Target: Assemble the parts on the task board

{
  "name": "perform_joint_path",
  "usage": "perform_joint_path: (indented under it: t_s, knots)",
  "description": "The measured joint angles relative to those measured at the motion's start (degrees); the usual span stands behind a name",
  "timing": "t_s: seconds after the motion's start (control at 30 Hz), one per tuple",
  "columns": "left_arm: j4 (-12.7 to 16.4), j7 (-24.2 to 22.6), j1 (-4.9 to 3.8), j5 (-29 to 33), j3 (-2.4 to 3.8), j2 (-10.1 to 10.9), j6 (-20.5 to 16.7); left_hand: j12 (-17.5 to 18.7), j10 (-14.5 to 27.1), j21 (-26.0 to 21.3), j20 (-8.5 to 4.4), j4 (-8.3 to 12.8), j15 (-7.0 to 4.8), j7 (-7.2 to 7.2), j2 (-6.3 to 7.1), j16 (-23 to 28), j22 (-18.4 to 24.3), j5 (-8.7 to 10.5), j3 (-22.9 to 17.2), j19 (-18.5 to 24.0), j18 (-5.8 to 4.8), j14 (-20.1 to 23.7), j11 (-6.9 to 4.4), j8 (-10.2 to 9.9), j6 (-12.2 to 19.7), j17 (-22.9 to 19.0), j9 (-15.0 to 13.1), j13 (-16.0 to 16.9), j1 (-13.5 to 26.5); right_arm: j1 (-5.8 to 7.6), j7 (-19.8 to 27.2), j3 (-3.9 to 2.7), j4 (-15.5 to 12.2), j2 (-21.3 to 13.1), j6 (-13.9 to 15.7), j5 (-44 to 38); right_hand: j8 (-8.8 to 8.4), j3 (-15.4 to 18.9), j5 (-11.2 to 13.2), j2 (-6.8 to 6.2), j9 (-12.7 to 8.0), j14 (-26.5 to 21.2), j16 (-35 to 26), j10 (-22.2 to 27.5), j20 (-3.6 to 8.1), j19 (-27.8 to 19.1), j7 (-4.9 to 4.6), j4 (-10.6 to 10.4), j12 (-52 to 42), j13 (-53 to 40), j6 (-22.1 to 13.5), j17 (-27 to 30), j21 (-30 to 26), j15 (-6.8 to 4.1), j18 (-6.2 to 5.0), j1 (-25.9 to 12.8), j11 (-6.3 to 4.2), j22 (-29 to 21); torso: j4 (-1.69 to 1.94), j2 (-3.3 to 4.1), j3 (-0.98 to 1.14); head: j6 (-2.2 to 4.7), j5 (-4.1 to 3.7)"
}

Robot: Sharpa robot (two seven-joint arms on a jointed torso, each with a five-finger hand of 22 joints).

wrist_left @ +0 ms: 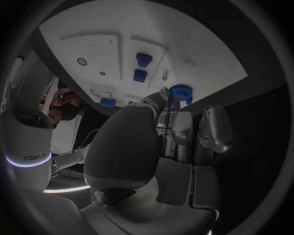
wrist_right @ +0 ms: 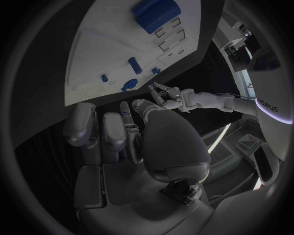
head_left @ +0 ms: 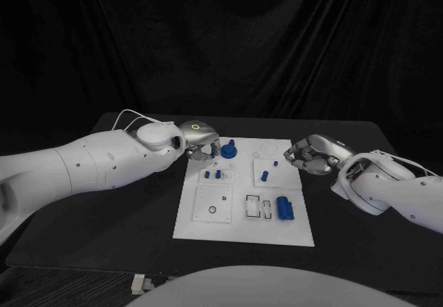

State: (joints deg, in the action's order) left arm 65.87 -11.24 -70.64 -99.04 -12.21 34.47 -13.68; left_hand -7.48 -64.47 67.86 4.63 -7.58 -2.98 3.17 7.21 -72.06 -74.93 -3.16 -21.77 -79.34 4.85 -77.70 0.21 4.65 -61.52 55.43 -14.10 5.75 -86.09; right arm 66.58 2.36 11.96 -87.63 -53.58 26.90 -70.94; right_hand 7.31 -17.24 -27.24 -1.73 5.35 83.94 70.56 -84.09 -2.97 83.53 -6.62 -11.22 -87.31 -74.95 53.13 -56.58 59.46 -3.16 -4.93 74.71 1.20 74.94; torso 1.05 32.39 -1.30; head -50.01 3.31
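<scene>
Head view: left hand [head_left: 200,142] at task board [head_left: 242,231] far-left corner, fingers pinching small blue part beside round one; right hand [head_left: 309,155] off board's right edge, curled, holding nothing.
Left wrist: fingertips [wrist_left: 164,94] beside round part [wrist_left: 181,92]; risk: nudge it off seat.
Right wrist: blue block [wrist_right: 157,12] on board, untouched.

Left hand [head_left: 200,142] reaches forward with fingers curled; right hand [head_left: 309,154] hovers, fingers curled.

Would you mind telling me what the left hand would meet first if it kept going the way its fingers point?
Probably the round blue part on the task board, just beyond the left hand; depth is uncertain.
</scene>
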Motion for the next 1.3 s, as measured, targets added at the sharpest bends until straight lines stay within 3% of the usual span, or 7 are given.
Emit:
perform_joint_path:
  t_s: [0.63, 1.3]
  knots:
    - [-3.58, 0.24, 2.62, -0.01, 0.00, -2.38, -0.22, 0.01, -0.89, 0.00, -0.21, 0.00, 0.01, 0.00, 0.23, 0.00, 0.01, -0.22, 0.01, 0.21, -0.01, 0.42, 0.06, 0.00, 0.00, -0.06, -0.01, 0.33, -0.23, 0.00, 0.03, -0.01, 0.13, 0.03, -0.06, 0.03, 0.00, 0.00, 0.00, 0.00, 0.00, 0.00, 0.00, 0.00, 0.00, 0.00, 0.00, 0.00, 0.00, 0.01, 0.00, -0.01, 0.00, 0.00, 0.00, 0.00, 0.00, -0.01, 0.02, 0.02, -0.02, 0.00, -0.13]
    - [-1.24, 1.42, 2.94, -0.02, 0.00, -1.12, -2.98, 0.01, -1.45, 0.00, -0.21, 0.00, 0.01, 0.01, 0.23, 0.00, 0.02, -0.45, 0.01, 0.20, -0.01, 0.42, 0.20, 0.00, 0.00, 0.29, -0.01, 0.54, -0.23, -0.01, 0.03, 0.00, 0.30, 0.06, -0.07, 0.04, 0.00, -0.17, 0.00, 0.00, 0.00, 0.00, 0.00, 0.00, 0.00, 0.00, 0.00, 0.17, 0.00, 0.03, 0.00, 0.04, 0.00, 0.00, 0.00, 0.00, 0.00, -0.02, -0.01, 0.00, -0.01, 0.00, -0.11]
